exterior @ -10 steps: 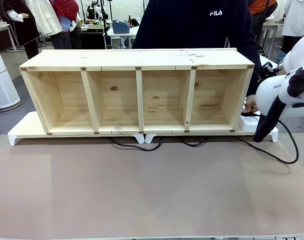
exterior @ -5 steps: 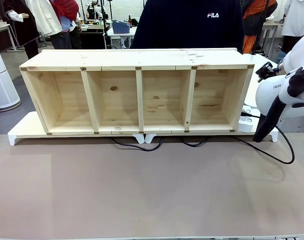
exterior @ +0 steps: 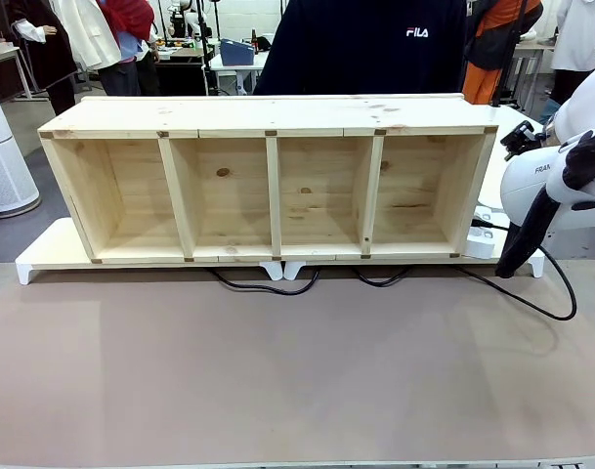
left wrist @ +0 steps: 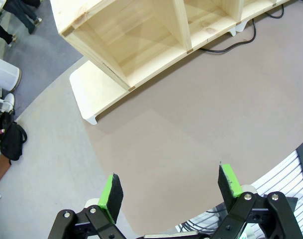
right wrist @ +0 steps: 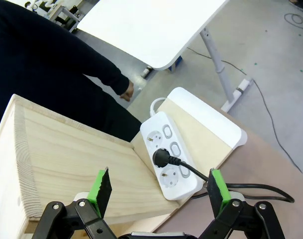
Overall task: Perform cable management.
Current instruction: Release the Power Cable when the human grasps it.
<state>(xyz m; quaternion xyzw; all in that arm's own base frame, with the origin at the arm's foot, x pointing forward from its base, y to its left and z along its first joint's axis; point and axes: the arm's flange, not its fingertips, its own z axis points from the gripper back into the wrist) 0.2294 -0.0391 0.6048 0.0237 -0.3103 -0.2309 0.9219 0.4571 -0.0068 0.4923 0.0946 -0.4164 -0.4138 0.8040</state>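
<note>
Landmark: wooden shelf unit (exterior: 268,181), lying on its side on a low white-edged riser (exterior: 43,256) on the bench (exterior: 277,371). Cable (exterior: 531,305) is thin, black, glossy, slack. Its round black plug (right wrist: 161,158) sits in the middle socket of the white power strip (right wrist: 173,154), which lies on the riser just beside the shelf's right end. From there the cord loops out on the bench right of the shelf, then tucks under the shelf's front edge, probably routed beneath to keep it hidden; two small loops poke out below the shelf's middle.

Right tool (right wrist: 158,191) hovers above the shelf's right end over the strip, jaws spread wide, nothing between them, likely lining up on the plug. Left tool (left wrist: 171,191) hangs over bare bench in front of the shelf's left end, jaws also spread, empty, seemingly parked out of the way. Person's hand (right wrist: 125,91) hangs behind the shelf, clear of the strip.
</note>
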